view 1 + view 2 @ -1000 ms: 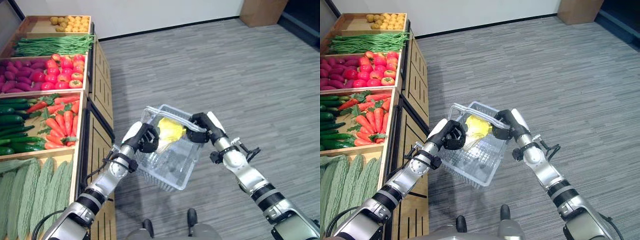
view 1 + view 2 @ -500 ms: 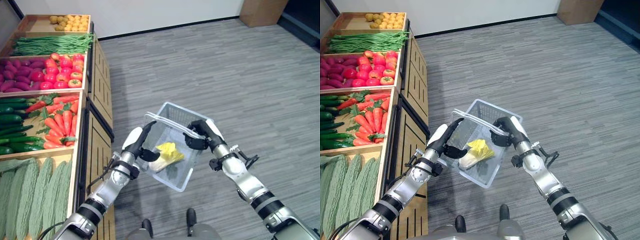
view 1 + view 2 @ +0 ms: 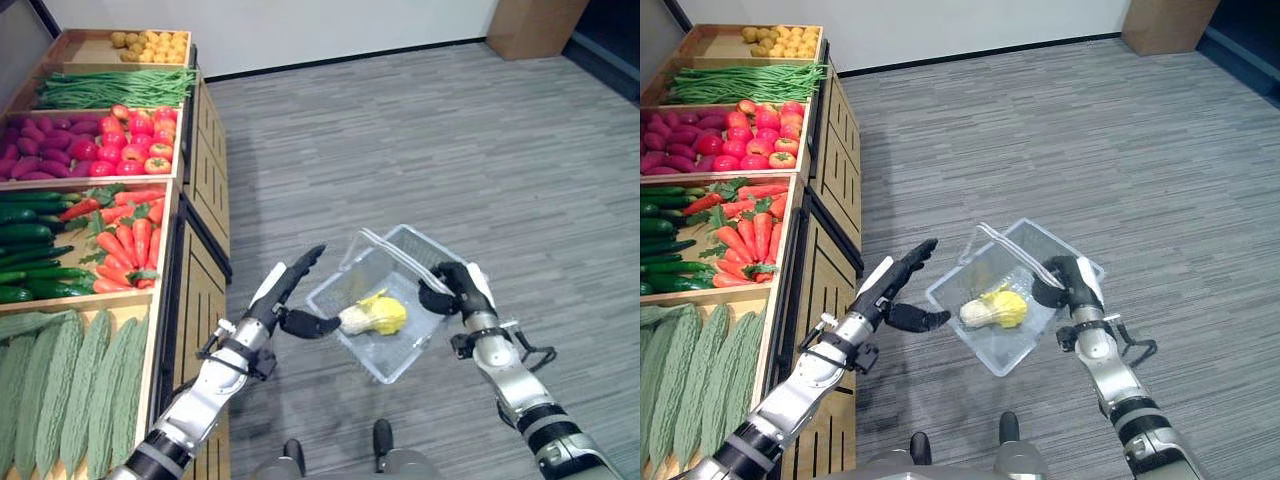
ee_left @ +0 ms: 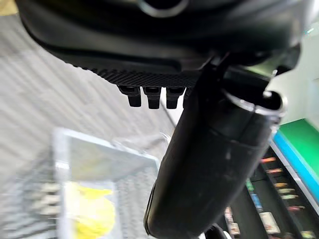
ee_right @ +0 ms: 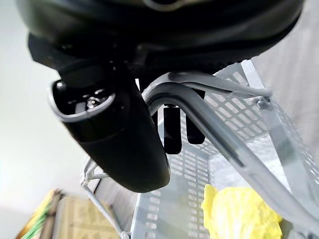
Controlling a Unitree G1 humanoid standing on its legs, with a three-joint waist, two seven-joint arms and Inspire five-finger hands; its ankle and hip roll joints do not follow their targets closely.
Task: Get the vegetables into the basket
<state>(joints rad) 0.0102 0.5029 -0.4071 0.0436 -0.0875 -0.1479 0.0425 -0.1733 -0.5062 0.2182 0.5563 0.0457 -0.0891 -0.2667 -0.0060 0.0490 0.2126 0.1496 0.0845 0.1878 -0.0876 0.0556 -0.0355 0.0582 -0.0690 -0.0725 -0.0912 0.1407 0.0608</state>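
Cabbage [image 3: 374, 315] in basket [image 3: 420, 247], right hand [image 3: 452, 288] gripping

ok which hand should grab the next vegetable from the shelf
The left hand. It is open and free, on the side of the vegetable shelf, with the carrots nearest. The right hand is curled round the basket handle, carrying it with the yellow cabbage inside.

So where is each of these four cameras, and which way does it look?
Left eye view: head, looking down at floor and vegetable shelves; both arms show.
Right eye view: same scene, a little to the side; open left hand, right hand holding the basket.
Left wrist view: on the left wrist, past its hand toward the basket.
Right wrist view: on the right wrist, at the basket handle.
All share the yellow cabbage.
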